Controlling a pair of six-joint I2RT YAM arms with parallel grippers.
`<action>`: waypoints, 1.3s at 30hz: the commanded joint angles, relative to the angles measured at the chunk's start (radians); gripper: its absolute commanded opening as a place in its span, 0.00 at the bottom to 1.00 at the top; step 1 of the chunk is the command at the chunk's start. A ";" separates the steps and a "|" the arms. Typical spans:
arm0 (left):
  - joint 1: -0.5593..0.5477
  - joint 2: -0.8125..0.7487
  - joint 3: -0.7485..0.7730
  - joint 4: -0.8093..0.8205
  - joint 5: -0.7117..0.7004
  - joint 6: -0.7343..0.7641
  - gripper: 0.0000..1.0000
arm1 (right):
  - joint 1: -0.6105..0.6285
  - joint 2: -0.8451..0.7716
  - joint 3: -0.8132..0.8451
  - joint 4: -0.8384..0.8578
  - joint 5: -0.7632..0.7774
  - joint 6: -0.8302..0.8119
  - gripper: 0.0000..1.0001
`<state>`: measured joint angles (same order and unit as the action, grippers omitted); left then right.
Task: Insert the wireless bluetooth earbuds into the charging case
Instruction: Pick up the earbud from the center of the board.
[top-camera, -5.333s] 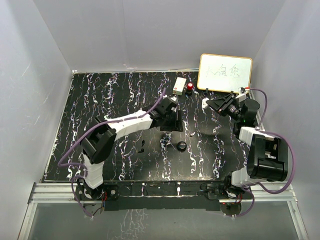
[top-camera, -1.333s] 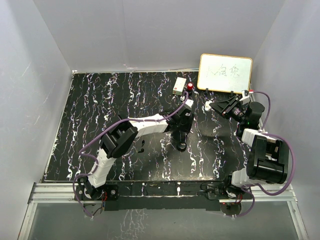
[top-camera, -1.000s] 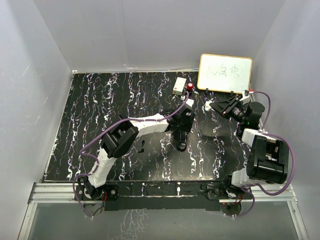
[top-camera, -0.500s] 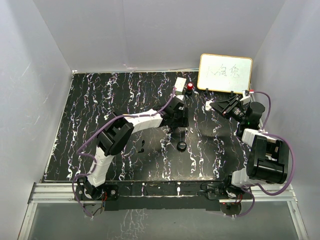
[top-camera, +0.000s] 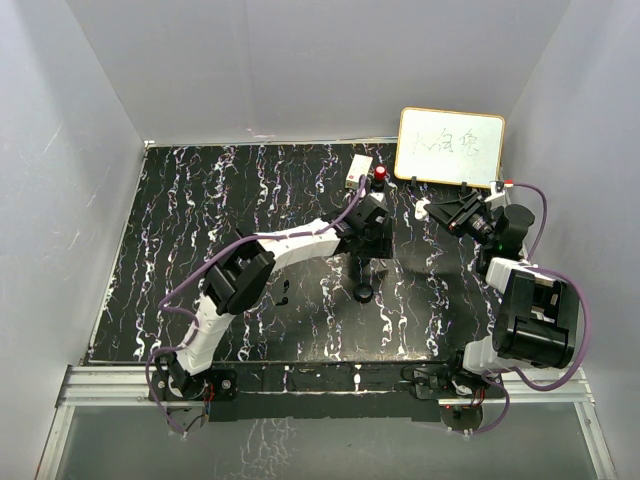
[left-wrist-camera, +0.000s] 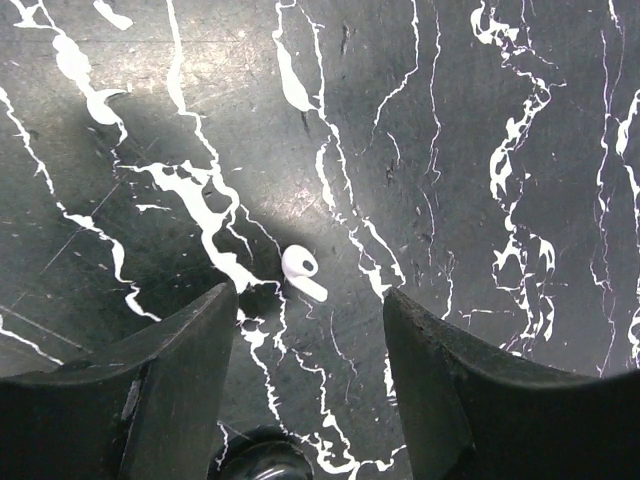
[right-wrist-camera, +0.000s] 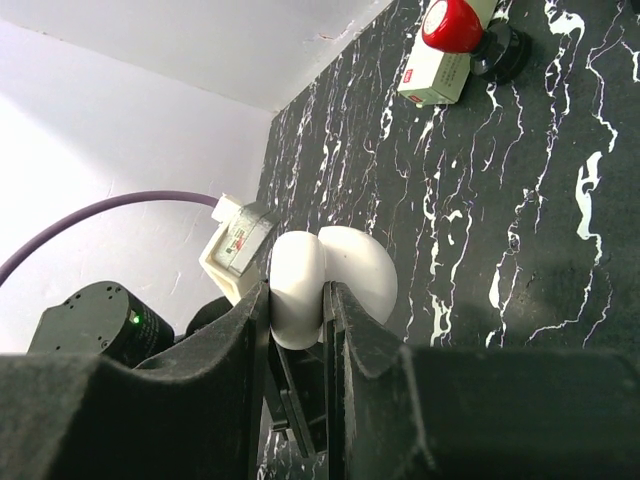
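A small white stemmed earbud (left-wrist-camera: 298, 268) lies on the black marbled table, just ahead of and between the tips of my left gripper (left-wrist-camera: 308, 295), whose jaws stand open and hold nothing. From above, that gripper (top-camera: 370, 262) hovers past the table's middle. Two tiny black earbuds (top-camera: 285, 294) lie apart from it, to the near left. My right gripper (right-wrist-camera: 297, 292) is shut on the white charging case (right-wrist-camera: 345, 270), whose lid stands open; it is held off the table at the right (top-camera: 424, 208).
A black round puck (top-camera: 364, 293) sits just near of the left gripper and shows at the bottom edge of the left wrist view (left-wrist-camera: 252, 462). A white box (top-camera: 359, 171) with a red-capped item (top-camera: 381, 173) and a whiteboard (top-camera: 450, 146) stand at the back.
The left gripper has moved to the right. It now hovers over the white earbud with jaws still open. The right gripper still holds the case.
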<state>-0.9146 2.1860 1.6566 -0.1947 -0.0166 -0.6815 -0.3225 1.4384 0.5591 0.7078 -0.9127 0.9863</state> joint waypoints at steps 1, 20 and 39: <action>-0.009 0.037 0.072 -0.099 -0.042 -0.033 0.58 | -0.015 -0.041 -0.009 0.065 -0.008 0.009 0.00; -0.016 0.124 0.180 -0.196 -0.045 -0.058 0.57 | -0.039 -0.046 -0.011 0.067 -0.026 0.017 0.00; -0.044 0.153 0.220 -0.177 -0.019 -0.062 0.57 | -0.053 -0.041 -0.020 0.073 -0.029 0.017 0.00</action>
<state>-0.9447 2.3203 1.8591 -0.3439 -0.0631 -0.7368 -0.3637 1.4189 0.5423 0.7143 -0.9279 0.9981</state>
